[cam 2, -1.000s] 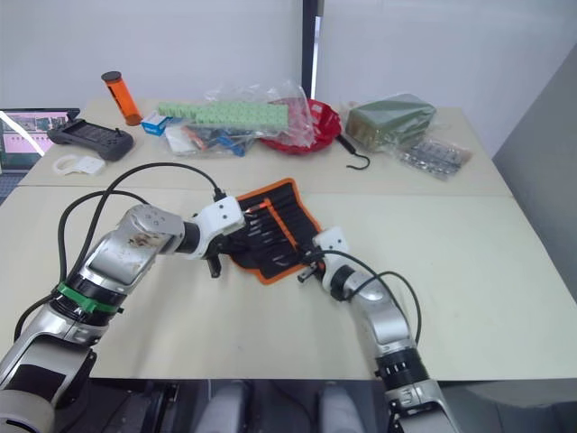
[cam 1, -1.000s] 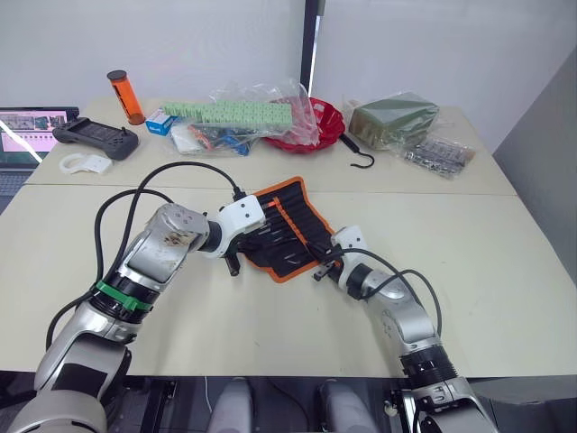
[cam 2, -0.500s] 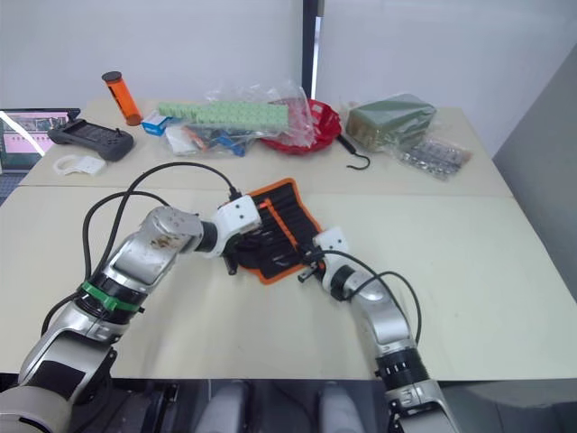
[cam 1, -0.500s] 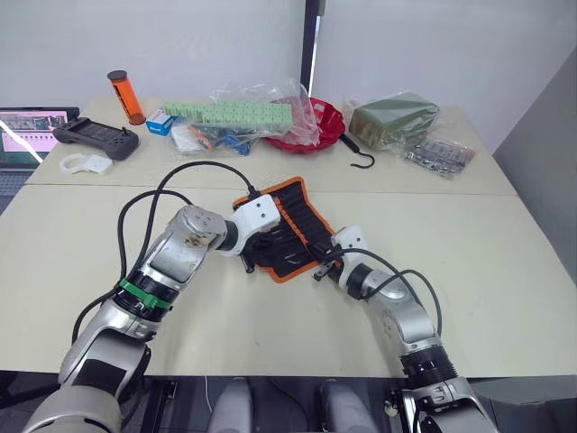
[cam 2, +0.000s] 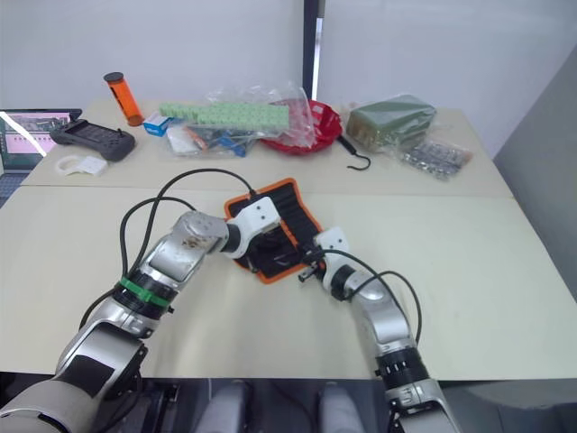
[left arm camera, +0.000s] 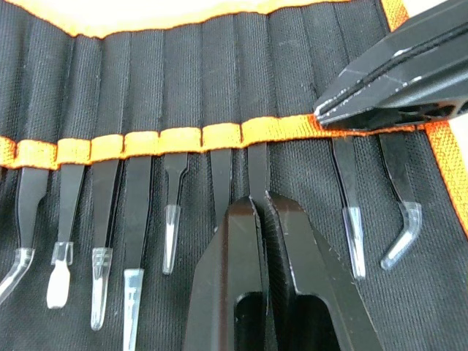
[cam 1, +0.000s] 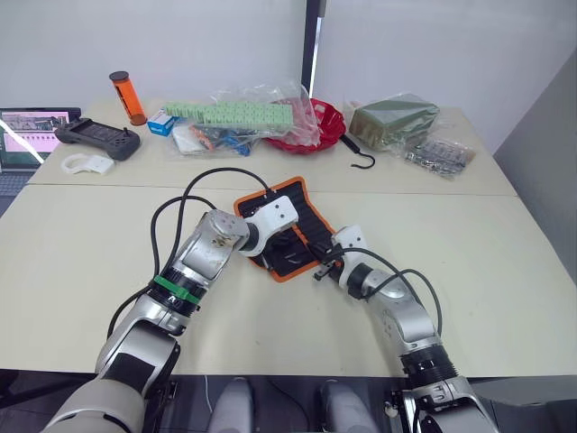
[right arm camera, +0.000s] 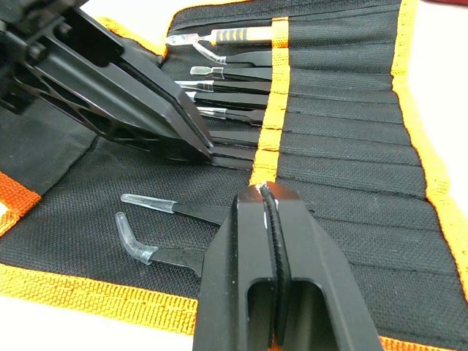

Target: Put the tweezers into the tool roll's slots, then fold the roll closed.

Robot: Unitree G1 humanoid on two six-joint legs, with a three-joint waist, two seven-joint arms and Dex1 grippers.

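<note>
With the left gripper [left arm camera: 265,201] clamping its fingers on a tweezer [left arm camera: 257,172] half-seated in the tool roll [left arm camera: 307,44] lying open on the bench [cam 1: 469,234], and the right gripper [right arm camera: 265,191] pinching the orange strip [right arm camera: 274,95] beside it, a skewed push is risking a jam.

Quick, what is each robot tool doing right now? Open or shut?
Left tool: shut on a tweezer in the tool roll.
Right tool: shut, pinching the roll's orange strip.

Left gripper [left arm camera: 265,201] closed, fingertips together, arm reaching forward. Right gripper [right arm camera: 268,191] closed, tips just beside the left's, forearm angled inward.
</note>
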